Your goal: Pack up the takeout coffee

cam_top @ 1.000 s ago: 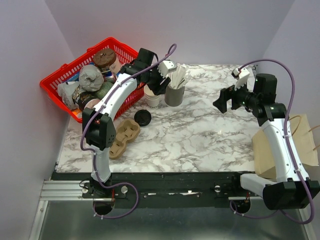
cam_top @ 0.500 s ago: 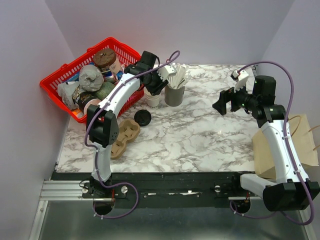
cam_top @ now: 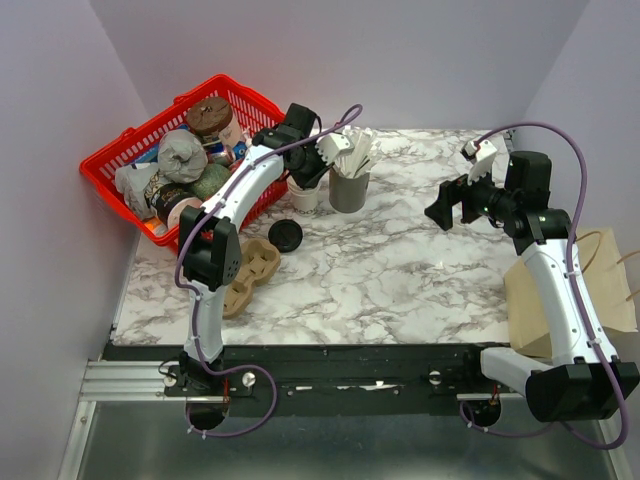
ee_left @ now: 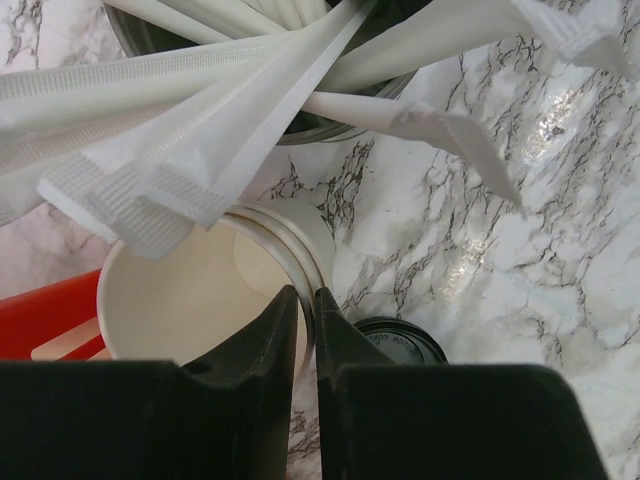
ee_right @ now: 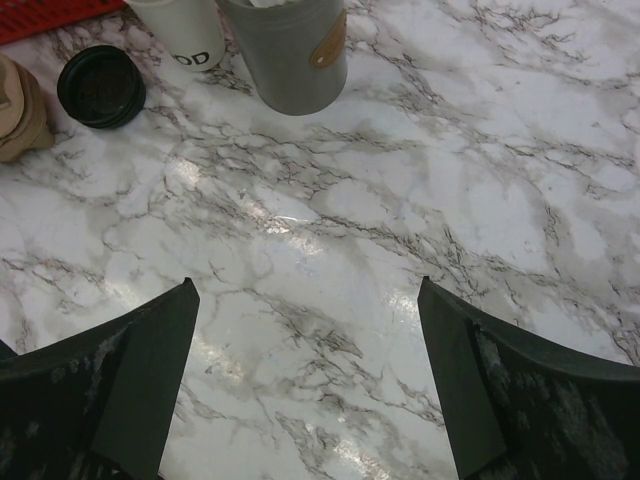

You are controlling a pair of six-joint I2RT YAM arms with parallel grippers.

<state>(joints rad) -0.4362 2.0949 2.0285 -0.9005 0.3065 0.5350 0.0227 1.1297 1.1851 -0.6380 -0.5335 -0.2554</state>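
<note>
No lidded cup of takeout coffee shows in any view. A stack of cream paper cups (cam_top: 305,199) stands open-topped by the red basket; it also shows in the left wrist view (ee_left: 190,300) and the right wrist view (ee_right: 186,35). My left gripper (cam_top: 306,180) is shut on the rim wall of the top cup (ee_left: 305,295), one finger inside and one outside. A loose round black lid (cam_top: 285,235) lies flat on the table just in front, seen too in the left wrist view (ee_left: 405,342). My right gripper (cam_top: 443,210) hangs open and empty above bare marble (ee_right: 310,370).
A grey cup (cam_top: 349,190) of white wrapped sticks (ee_left: 200,120) stands right beside the cup stack. A red basket (cam_top: 110,160) of mixed items sits at the back left. A cardboard cup carrier (cam_top: 250,270) lies front left. A brown paper bag (cam_top: 600,290) is at the right edge.
My left gripper has shifted a little left and down onto the cup stack's rim. The right arm has barely moved.
</note>
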